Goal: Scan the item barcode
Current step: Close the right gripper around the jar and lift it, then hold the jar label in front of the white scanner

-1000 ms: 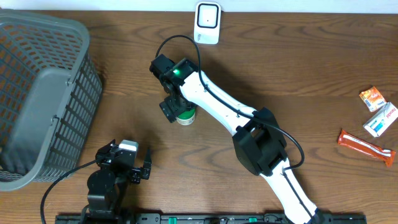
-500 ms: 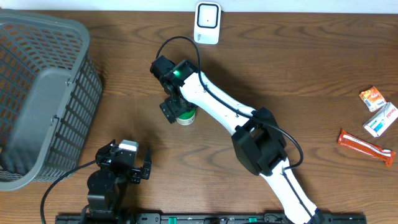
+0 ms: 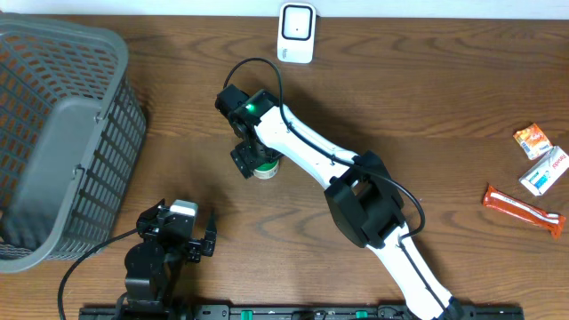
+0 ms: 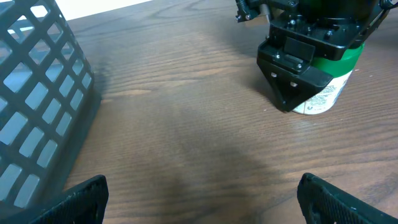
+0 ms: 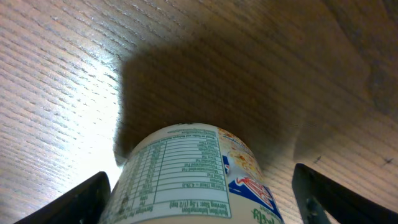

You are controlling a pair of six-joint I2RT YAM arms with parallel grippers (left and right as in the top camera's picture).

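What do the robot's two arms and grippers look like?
Right arm: white links, black joints, a looping black cable, a green light by the wrist. Left arm: black, with a white block on top and a trailing cable. Right gripper and left gripper: black.

We read no text outright. The container [image 5: 186, 140] carries a nutrition table [image 5: 180, 160] in fine print, too small for us to make out. Beside it sits a red-and-blue logo [image 5: 249, 188], lettering unreadable. Print on the snack packets [image 3: 544, 169]: illegible.
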